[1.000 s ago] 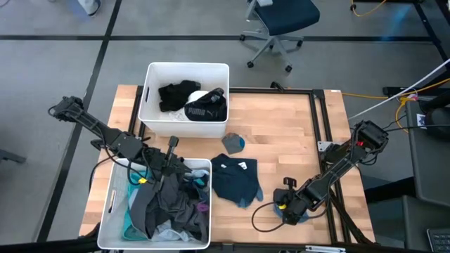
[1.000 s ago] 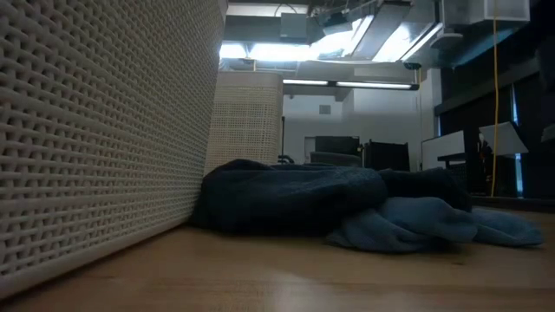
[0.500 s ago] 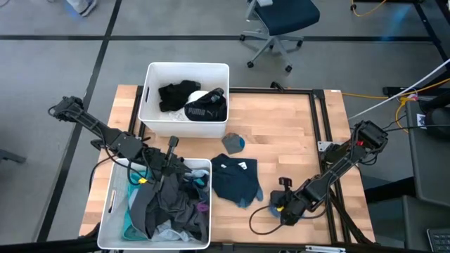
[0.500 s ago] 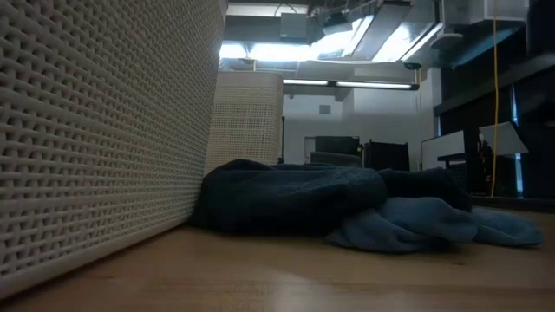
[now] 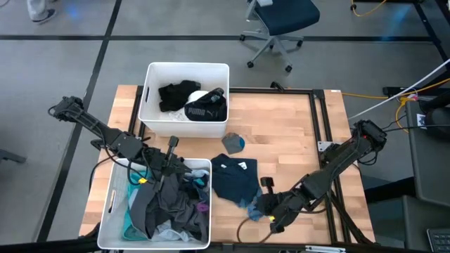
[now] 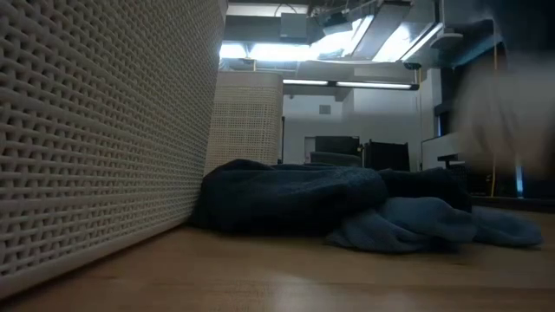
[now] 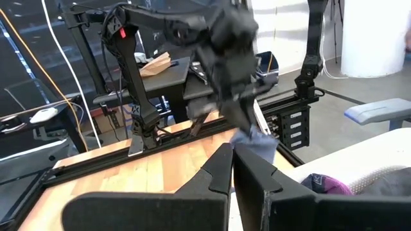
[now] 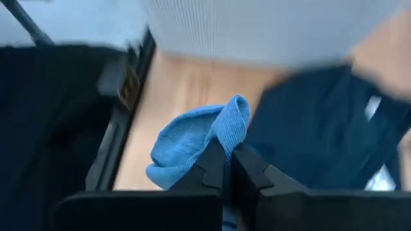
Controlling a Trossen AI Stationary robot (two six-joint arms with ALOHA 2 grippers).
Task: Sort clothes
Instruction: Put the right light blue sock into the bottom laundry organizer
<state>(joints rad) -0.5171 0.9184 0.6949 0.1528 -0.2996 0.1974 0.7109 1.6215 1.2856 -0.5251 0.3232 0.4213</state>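
Note:
My right gripper (image 5: 261,205) is near the table's front edge, just right of a dark navy garment (image 5: 235,179) that lies flat on the wood. It is shut on a bright blue cloth (image 8: 192,147). A small grey-blue cloth (image 5: 233,143) lies farther back. More clothes fill the near white bin (image 5: 162,205). Black ones, one lettered PUMA (image 5: 205,111), lie in the far bin (image 5: 186,74). My left gripper (image 5: 179,167) hovers shut over the near bin's far edge, touching nothing. My right gripper pinches a bunched fold at the top of the bright blue cloth (image 8: 230,114) between its two fingers. The fingers slant down from the table's right side. The cloth hangs slack in a lump below the fingers (image 7: 258,142) and looks clear of the wood.
Bare wood lies across the table's right half (image 5: 295,133), bordered by a black frame rail (image 5: 320,133). In the low view the near bin's mesh wall (image 6: 95,130) stands close on the left. An office chair (image 5: 278,24) stands on the floor beyond the table.
My right gripper has risen and gone toward the table's left edge, toward the dark navy garment, rolling and tipping as it went. The bright blue cloth, which lay by the front right of the table, has come up off the wood with it.

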